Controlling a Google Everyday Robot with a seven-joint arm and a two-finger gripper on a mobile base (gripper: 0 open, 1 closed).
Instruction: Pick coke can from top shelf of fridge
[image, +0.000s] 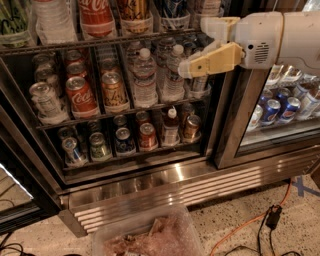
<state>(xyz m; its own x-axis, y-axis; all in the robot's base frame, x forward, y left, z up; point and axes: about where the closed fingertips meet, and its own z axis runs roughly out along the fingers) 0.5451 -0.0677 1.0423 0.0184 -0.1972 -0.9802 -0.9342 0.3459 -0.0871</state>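
Dim fridge (165, 184) interior; bright jaws upper right

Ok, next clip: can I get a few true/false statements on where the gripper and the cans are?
1. The gripper hangs open in front of the water bottles. True.
2. The gripper holds the coke can. False: the can stands on its wire rack, left of the gripper, untouched.
3. An orange-gold can stands just right of the coke can. True.
4. The blue cans share the coke can's rack. False: they sit behind the glass door on the right.
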